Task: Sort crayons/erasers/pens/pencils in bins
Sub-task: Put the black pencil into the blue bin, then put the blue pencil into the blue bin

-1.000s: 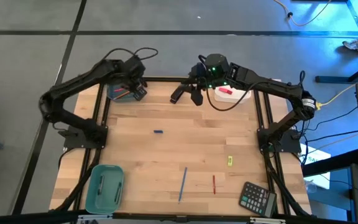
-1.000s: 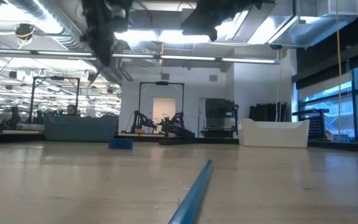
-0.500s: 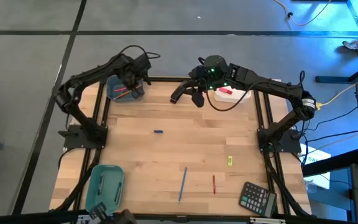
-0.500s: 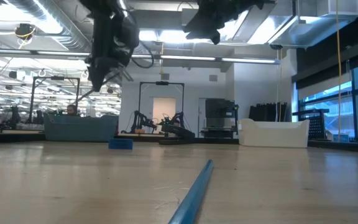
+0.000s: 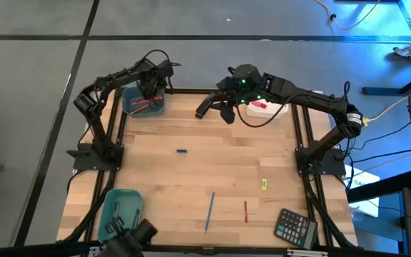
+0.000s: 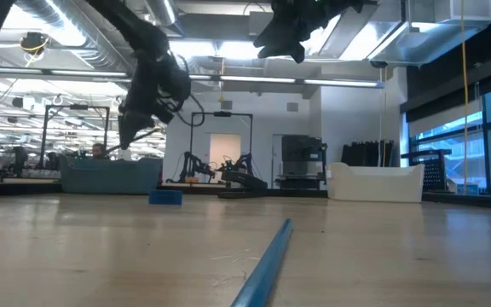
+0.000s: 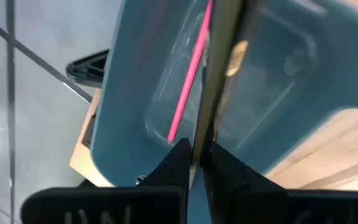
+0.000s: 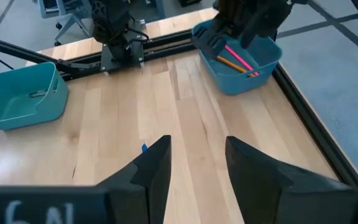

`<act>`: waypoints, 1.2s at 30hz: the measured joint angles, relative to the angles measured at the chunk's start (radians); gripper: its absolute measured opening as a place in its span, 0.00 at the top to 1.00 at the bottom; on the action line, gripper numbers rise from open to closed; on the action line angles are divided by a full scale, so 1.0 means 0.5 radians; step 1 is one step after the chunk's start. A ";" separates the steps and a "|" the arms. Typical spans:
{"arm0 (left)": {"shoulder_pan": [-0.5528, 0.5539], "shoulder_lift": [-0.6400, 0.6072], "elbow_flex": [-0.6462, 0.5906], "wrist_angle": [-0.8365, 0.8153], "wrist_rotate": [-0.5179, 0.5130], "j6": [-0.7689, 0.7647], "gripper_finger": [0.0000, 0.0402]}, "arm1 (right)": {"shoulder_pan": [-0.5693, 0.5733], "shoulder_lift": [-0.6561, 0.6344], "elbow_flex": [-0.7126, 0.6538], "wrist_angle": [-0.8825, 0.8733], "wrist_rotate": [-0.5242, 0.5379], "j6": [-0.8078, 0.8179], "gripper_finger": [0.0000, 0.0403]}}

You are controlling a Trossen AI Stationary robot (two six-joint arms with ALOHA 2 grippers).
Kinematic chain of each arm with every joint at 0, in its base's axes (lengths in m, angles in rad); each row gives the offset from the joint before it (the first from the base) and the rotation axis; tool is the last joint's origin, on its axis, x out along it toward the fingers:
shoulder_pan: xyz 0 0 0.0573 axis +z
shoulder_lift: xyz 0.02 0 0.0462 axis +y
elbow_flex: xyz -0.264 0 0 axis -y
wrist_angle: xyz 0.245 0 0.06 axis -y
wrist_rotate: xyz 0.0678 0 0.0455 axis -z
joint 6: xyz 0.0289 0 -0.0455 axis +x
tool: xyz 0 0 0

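- Centrally, wide bare wood is left on the surface (image 5: 212,153); a blue pencil (image 5: 210,211), a thin red pen (image 5: 245,211) and a calculator (image 5: 295,228) lie near its front edge.
- Smooth plastic bins are set at the corners: blue-grey bin (image 5: 140,104), white bin (image 5: 270,107), teal bin (image 5: 119,213).
- A pink-red pencil (image 7: 188,76) is seen inside the blue-grey bin.
- The left end effector (image 5: 153,87) is held over that bin, fingers pressed together.
- The right end effector (image 5: 216,108) is raised at the back edge, fingers spread.

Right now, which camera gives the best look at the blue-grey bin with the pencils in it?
The right wrist view: the blue-grey bin shows whole, with a pink pencil and an orange pencil inside. The high view shows it small, partly under the left end effector. The left wrist view crops it close. In the low view I cannot make it out for sure.
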 joint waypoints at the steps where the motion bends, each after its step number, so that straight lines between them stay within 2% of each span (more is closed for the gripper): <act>1: 0.011 0.021 0.000 -0.003 0.000 -0.001 0.94 | 0.005 0.000 0.000 -0.014 0.001 0.000 0.62; 15: 0.091 0.108 0.000 -0.052 0.012 -0.004 0.82 | 0.058 0.000 -0.002 -0.121 0.124 -0.012 0.62; 24: -0.006 0.075 0.000 -0.251 0.012 -0.261 0.73 | 0.062 0.048 -0.002 -0.096 0.072 -0.121 0.62; 30: -0.139 -0.095 -0.001 -0.351 0.036 -0.352 0.71 | 0.110 0.200 -0.003 -0.080 -0.231 -0.278 0.62; 36: -0.258 -0.421 -0.001 -0.250 0.290 -0.371 0.72 | 0.230 0.348 -0.003 0.063 -0.279 -0.292 0.62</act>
